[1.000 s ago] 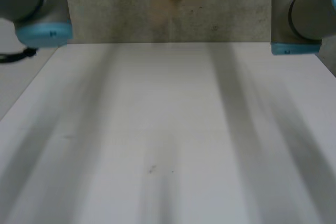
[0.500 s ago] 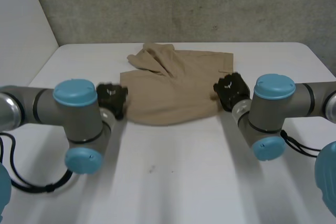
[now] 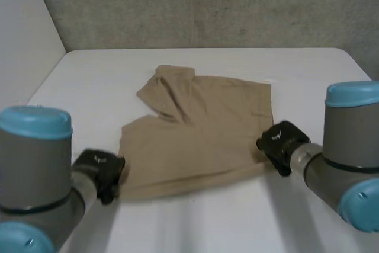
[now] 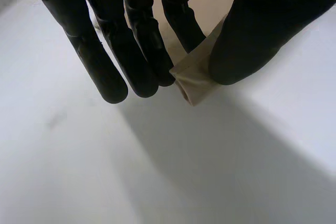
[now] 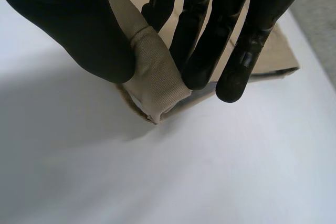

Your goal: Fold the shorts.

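Note:
Tan shorts [image 3: 198, 137] lie spread on the white table [image 3: 296, 66], with a rumpled fold at their far left. My left hand [image 3: 99, 171] is at the near left corner; in its wrist view the thumb [image 4: 252, 35] and fingers [image 4: 142, 51] pinch that corner of the shorts [image 4: 193, 77]. My right hand [image 3: 280, 144] is at the near right corner; in its wrist view the thumb [image 5: 79, 30] and fingers [image 5: 205, 45] pinch a bunched tan corner [image 5: 155, 80] just above the table.
A grey wall [image 3: 207, 4] rises behind the table's far edge. Bare table top lies in front of the shorts and on both sides of them. My two arms [image 3: 35, 170] [image 3: 349, 164] stand at the near left and near right.
Both hands have pulled the shorts toward me, each still pinching its corner. The cloth now lies nearer and flatter. A second ago the view held the shorts farther back on the table.

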You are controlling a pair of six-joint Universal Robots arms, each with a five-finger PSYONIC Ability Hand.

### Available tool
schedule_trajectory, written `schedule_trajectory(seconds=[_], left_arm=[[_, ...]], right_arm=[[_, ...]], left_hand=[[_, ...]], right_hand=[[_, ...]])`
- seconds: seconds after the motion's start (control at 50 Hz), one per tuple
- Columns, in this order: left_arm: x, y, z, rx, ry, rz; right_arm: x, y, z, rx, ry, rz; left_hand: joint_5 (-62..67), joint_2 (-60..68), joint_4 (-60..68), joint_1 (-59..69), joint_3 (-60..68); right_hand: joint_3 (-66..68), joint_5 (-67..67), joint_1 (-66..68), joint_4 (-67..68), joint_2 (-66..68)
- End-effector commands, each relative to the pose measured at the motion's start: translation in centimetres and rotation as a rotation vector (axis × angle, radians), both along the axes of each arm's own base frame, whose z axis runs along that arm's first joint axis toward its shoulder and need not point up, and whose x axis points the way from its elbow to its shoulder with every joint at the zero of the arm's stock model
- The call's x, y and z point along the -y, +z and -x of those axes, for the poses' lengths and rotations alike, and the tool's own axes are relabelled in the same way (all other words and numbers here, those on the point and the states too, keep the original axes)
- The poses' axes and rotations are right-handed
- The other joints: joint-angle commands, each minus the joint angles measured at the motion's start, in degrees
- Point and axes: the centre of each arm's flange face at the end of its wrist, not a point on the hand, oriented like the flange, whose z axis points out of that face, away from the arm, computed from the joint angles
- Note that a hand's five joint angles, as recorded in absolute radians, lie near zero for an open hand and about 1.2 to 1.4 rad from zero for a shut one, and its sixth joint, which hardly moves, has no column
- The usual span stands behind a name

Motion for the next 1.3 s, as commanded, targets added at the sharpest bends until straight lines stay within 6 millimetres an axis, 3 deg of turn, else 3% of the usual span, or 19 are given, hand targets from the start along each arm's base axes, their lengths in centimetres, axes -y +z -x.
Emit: schedule_trajectory(seconds=[0.02, 0.1, 0.14, 0.16, 0.18, 0.3, 0.32, 0.36, 0.38, 0.48, 0.54, 0.64, 0.72, 0.86, 1.3], left_arm=[[-5.1, -0.7, -1.2, 0.079, -0.063, -0.140], [-5.9, 0.0, -0.9, 0.066, -0.090, -0.125], [-5.5, 0.7, -0.7, 0.043, -0.092, -0.089], [-4.7, 1.6, -0.2, 0.003, -0.089, -0.038], [-4.1, 2.2, 0.1, -0.022, -0.086, -0.005], [1.0, 6.0, 2.9, -0.228, -0.123, 0.279], [2.5, 7.1, 3.4, -0.279, -0.135, 0.354], [4.1, 7.7, 3.9, -0.318, -0.155, 0.408], [5.8, 7.3, 5.1, -0.352, -0.202, 0.432], [9.4, 5.3, 8.3, -0.395, -0.318, 0.416], [11.1, 4.1, 9.2, -0.395, -0.335, 0.387], [14.8, 0.6, 10.5, -0.359, -0.320, 0.297], [16.6, -1.1, 10.3, -0.339, -0.299, 0.251], [18.3, -2.6, 10.0, -0.334, -0.276, 0.249], [18.7, -5.2, 9.9, -0.201, -0.342, 0.278]], right_arm=[[-4.7, -0.6, 2.2, -0.174, 0.090, -0.125], [-6.1, -1.0, 3.2, -0.240, 0.120, -0.156], [-5.8, -1.1, 3.4, -0.230, 0.107, -0.143], [-5.7, -1.1, 3.4, -0.226, 0.103, -0.133], [-5.5, -1.1, 3.4, -0.221, 0.102, -0.120], [-4.3, -1.1, 2.9, -0.180, 0.086, -0.015], [-4.2, -1.1, 2.9, -0.172, 0.081, -0.008], [-3.9, -1.1, 2.8, -0.147, 0.066, 0.006], [-3.9, -1.1, 2.7, -0.134, 0.058, 0.003], [-4.2, -1.3, 2.6, -0.111, 0.049, -0.013], [-4.3, -1.5, 2.5, -0.111, 0.053, -0.016], [-4.3, -1.7, 2.5, -0.110, 0.050, -0.013], [-4.2, -1.9, 2.6, -0.112, 0.048, -0.016], [-4.2, -1.9, 2.8, -0.111, 0.041, -0.020], [-4.2, -2.2, 2.8, -0.112, 0.041, -0.021]], left_hand=[[15.62, 11.44, 11.36, 17.01, 11.61], [14.47, 10.30, 10.21, 15.86, 10.46], [-17.83, -22.01, -22.09, -16.44, -21.84], [-42.65, -46.83, -46.91, -41.26, -46.66], [-54.38, -58.56, -58.64, -52.99, -58.39], [-54.00, -58.18, -58.26, -52.61, -58.01], [-53.83, -58.01, -58.09, -52.45, -57.84], [-52.83, -57.01, -57.09, -51.44, -56.84], [-51.99, -56.17, -56.25, -50.60, -56.00], [-49.30, -53.48, -53.56, -47.91, -53.31], [-47.79, -51.97, -52.05, -46.40, -51.80], [-30.83, -35.00, -35.08, -29.44, -34.83], [-28.77, -32.95, -33.03, -27.39, -32.78], [-16.34, -20.52, -20.60, -14.95, -20.35], [-14.64, -18.82, -18.90, -13.26, -18.65]], right_hand=[[10.35, 13.06, 23.19, 11.70, 12.15], [10.35, 13.06, 23.19, 11.70, 12.15], [10.35, 13.06, 23.19, 11.70, 12.15], [10.35, 13.06, 23.19, 11.70, 12.15], [10.35, 13.06, 23.19, 11.70, 12.15], [10.35, 13.06, 23.19, 11.70, 12.15], [10.35, 13.06, 23.19, 11.70, 12.15], [10.35, 13.06, 23.19, 11.70, 12.15], [10.35, 13.06, 23.19, 11.70, 12.15], [10.35, 13.06, 23.19, 11.70, 12.15], [10.35, 13.06, 23.19, 11.70, 12.15], [10.35, 13.06, 23.19, 11.70, 12.15], [10.35, 13.06, 23.19, 11.70, 12.15], [10.35, 13.06, 23.19, 11.70, 12.15], [10.35, 13.06, 23.19, 11.70, 12.15]])
